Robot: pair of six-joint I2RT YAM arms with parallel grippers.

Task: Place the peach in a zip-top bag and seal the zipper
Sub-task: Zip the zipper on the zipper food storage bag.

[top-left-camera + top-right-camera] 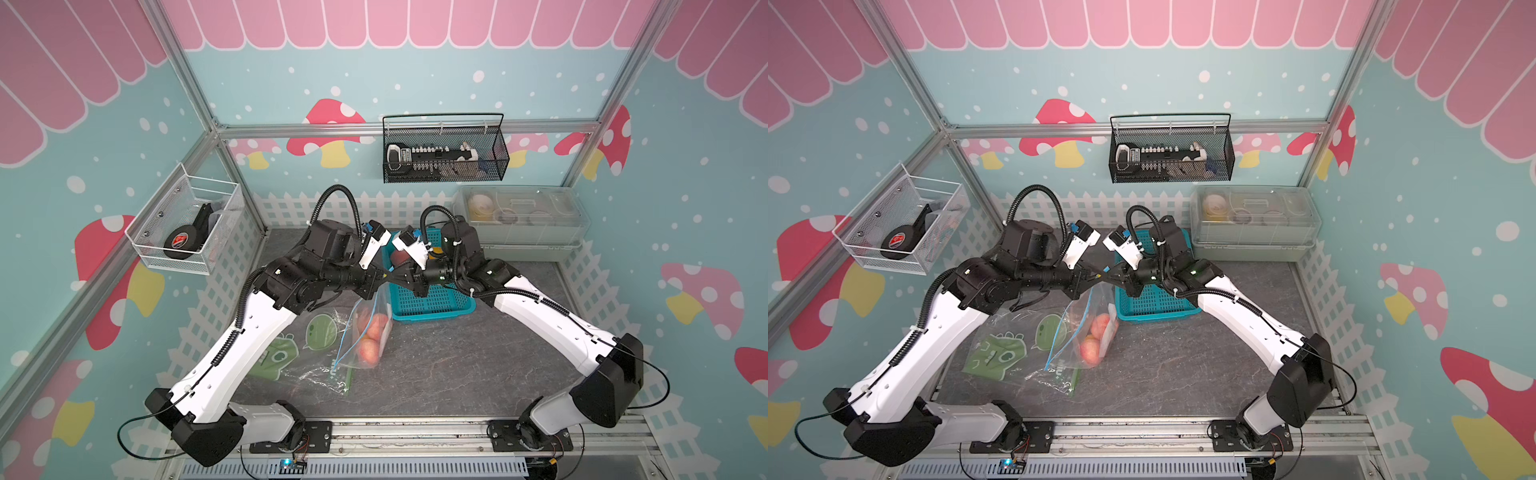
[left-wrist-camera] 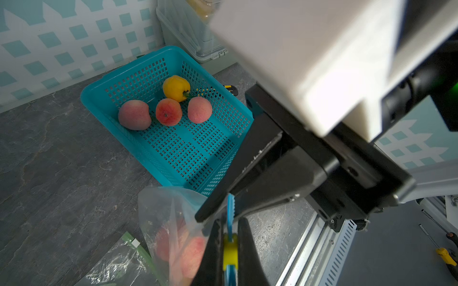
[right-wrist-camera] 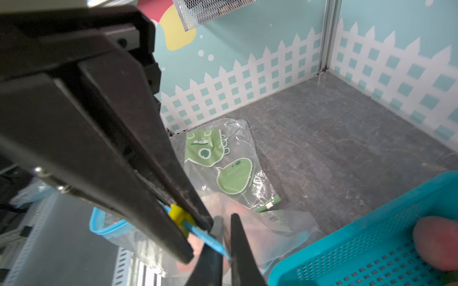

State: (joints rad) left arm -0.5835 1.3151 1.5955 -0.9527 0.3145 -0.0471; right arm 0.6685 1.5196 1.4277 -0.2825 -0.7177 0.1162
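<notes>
A clear zip-top bag (image 1: 370,332) (image 1: 1096,332) hangs over the table with three peaches (image 1: 371,334) inside. Both grippers meet at its blue zipper strip (image 2: 230,210) (image 3: 205,237). My left gripper (image 1: 384,276) (image 2: 230,245) is shut on the yellow zipper slider (image 2: 230,252) (image 3: 179,215). My right gripper (image 1: 395,279) (image 3: 226,222) is shut on the end of the blue strip, right beside the slider. Three more peaches (image 2: 169,115) and a yellow fruit (image 2: 176,88) lie in the teal basket (image 2: 99,91) (image 1: 432,307).
A second clear bag with green cartoon prints (image 1: 291,349) (image 3: 223,161) lies flat to the left under the held bag. A clear storage box (image 1: 519,220) stands at the back right. A black mesh basket (image 1: 444,149) and a white wire basket (image 1: 187,224) hang on the walls.
</notes>
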